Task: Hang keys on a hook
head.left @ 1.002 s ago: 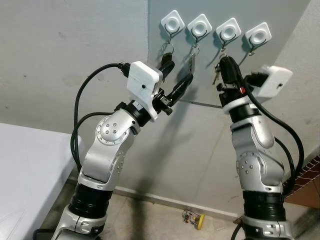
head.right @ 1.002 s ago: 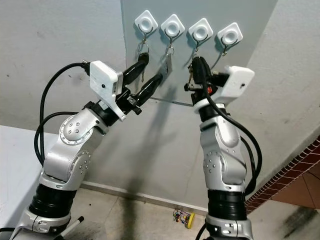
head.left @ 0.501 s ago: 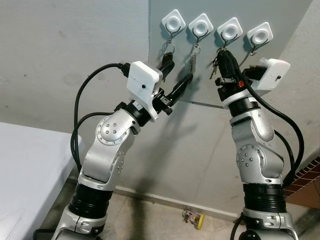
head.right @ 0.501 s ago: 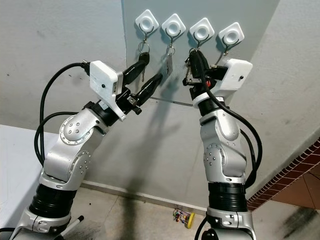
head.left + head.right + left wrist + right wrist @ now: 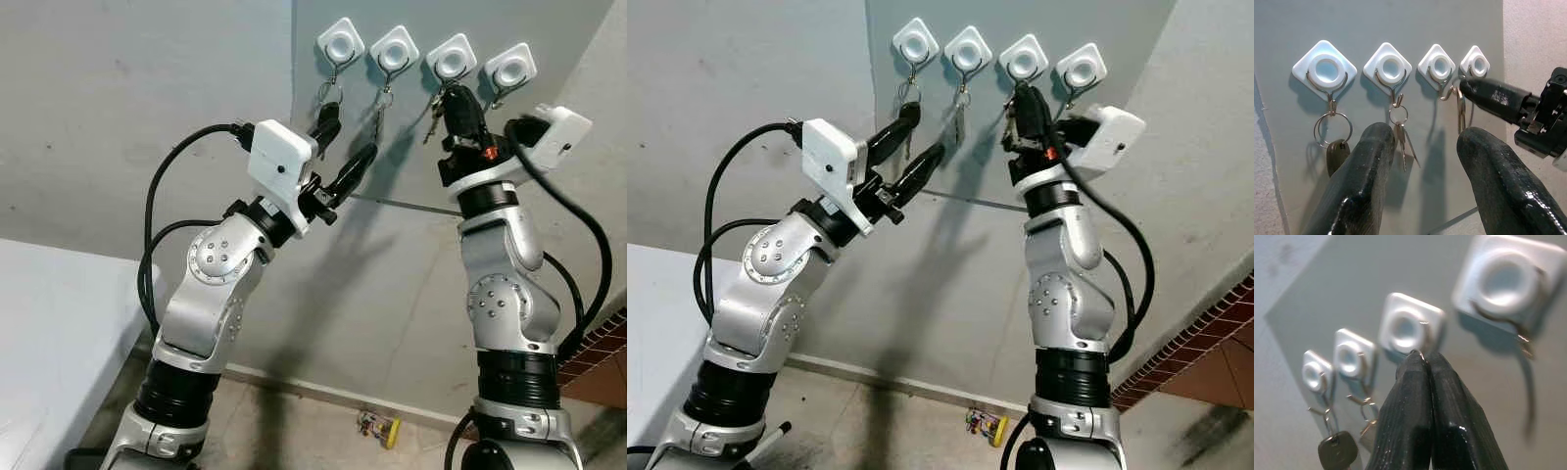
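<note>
Four white diamond-shaped hooks sit in a row on a grey wall panel [image 5: 411, 147]. The right claw [image 5: 457, 98] is raised to the third hook [image 5: 1437, 67], its fingers pinched together on the ring of a key set [image 5: 1461, 110], which hangs just below that hook, touching or very near its wire. The left claw [image 5: 338, 147] hovers lower, under the first hook [image 5: 1325, 68] and second hook [image 5: 1388, 66], its fingers spread wide and holding nothing. A dark-headed key [image 5: 1336, 152] hangs from the first hook and a pair of keys [image 5: 1402, 142] from the second. The fourth hook [image 5: 507, 69] carries nothing.
</note>
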You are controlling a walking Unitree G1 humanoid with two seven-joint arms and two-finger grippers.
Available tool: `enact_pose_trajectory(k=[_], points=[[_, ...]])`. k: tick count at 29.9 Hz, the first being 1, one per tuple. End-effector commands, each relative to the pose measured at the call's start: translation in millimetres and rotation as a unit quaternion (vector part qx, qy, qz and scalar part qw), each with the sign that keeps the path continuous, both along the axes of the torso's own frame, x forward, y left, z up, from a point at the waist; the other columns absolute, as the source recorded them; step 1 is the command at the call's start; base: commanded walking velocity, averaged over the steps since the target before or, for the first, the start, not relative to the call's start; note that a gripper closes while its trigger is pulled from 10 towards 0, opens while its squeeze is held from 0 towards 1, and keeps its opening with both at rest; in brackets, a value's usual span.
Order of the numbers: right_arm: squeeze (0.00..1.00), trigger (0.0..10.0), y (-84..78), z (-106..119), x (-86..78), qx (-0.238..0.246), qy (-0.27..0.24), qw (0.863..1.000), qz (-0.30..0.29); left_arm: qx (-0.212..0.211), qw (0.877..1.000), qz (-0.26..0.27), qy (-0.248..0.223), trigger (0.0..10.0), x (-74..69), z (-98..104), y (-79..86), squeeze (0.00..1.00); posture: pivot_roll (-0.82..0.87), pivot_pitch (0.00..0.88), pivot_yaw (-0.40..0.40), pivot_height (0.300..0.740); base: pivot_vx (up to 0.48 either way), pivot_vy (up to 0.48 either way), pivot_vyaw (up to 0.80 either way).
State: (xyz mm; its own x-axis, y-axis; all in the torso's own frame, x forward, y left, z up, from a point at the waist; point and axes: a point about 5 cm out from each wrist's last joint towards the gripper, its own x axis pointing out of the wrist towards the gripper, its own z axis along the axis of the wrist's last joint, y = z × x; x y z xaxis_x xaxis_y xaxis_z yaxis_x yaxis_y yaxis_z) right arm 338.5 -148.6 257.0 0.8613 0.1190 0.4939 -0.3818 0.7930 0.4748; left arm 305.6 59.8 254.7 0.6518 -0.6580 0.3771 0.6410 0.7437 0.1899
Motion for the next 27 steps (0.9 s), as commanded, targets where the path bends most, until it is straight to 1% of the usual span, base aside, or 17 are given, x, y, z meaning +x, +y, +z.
enact_pose_trajectory(k=[1,4,8,12,21,22,27], points=[[0.00,10.0,-1.6,0.8,3.1,0.028,0.015,0.999,0.009,-0.001,1.000,0.004,-0.005,10.0,-0.3,3.8,1.0,0.00,-0.10,0.040,-0.060,0.724,0.000,0.000,0.00],[0.00,10.0,-0.4,-3.6,3.6,0.042,0.035,0.998,0.028,-0.004,1.000,0.006,-0.004,10.0,-0.3,4.1,2.3,0.00,-0.10,0.044,-0.058,0.724,0.000,0.000,0.00],[0.00,10.0,1.6,-10.1,3.4,0.036,0.052,0.997,0.037,-0.008,1.000,0.007,-0.002,10.0,-0.2,3.9,2.8,0.00,-0.10,0.042,-0.059,0.724,0.000,0.000,0.00],[0.00,10.0,3.0,-10.8,2.7,0.036,0.058,0.997,0.044,-0.008,1.000,0.008,-0.001,10.0,0.0,4.4,3.1,0.00,-0.10,0.046,-0.060,0.724,0.000,0.000,0.00],[0.00,10.0,6.4,-9.1,-3.2,0.019,0.037,0.998,0.055,-0.011,1.000,0.011,-0.002,10.0,0.6,5.8,4.1,0.00,-0.10,0.048,-0.059,0.724,0.000,0.000,0.00],[0.00,10.0,7.5,-7.0,-5.6,0.026,0.026,0.997,0.065,-0.011,1.000,0.012,-0.003,10.0,0.5,6.1,4.0,0.00,-0.10,0.046,-0.060,0.724,0.000,0.000,0.00],[0.00,10.0,11.0,2.1,-12.2,0.031,-0.011,0.996,0.084,-0.012,1.000,0.012,-0.004,10.0,0.6,6.4,4.0,0.00,-0.10,0.047,-0.060,0.724,0.000,0.000,0.00]])
